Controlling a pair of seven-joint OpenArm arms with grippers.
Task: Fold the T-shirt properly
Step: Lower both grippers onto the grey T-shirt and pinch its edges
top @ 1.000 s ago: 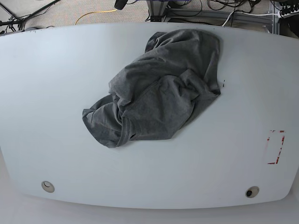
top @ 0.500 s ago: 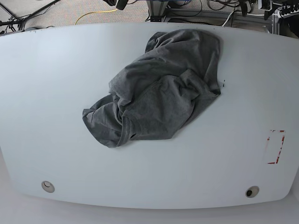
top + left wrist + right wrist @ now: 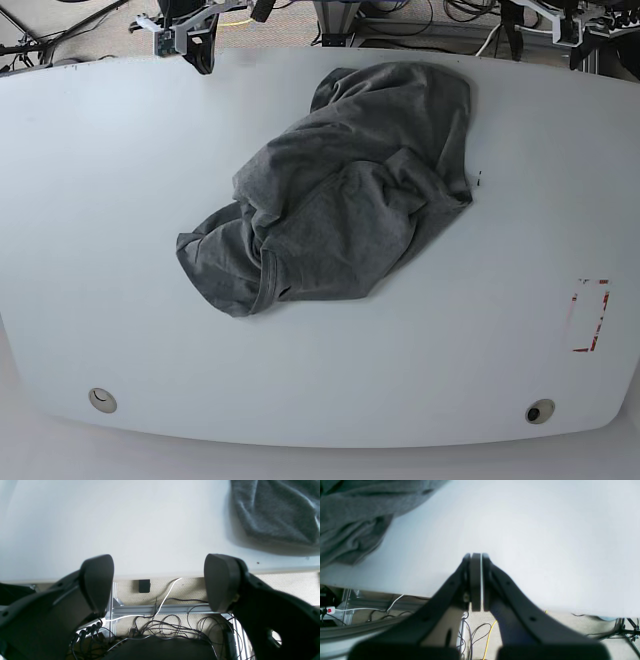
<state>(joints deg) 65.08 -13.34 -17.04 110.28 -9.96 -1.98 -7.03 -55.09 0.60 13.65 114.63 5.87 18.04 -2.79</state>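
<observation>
- Left wrist view: the left hand (image 3: 158, 582) stood wide open and empty at the tabletop (image 3: 125, 525) edge, the T-shirt (image 3: 277, 510) well off to one side of it.
- Right wrist view: the right hand (image 3: 476, 580) was pressed shut on nothing, the T-shirt (image 3: 352, 517) near but apart from it.
- Base view: both arms had just appeared at the far edge beyond the T-shirt (image 3: 340, 200), absent a second earlier; the crumpled heap itself had not moved. Judging by this, reaching had only begun and no fold was made.
</observation>
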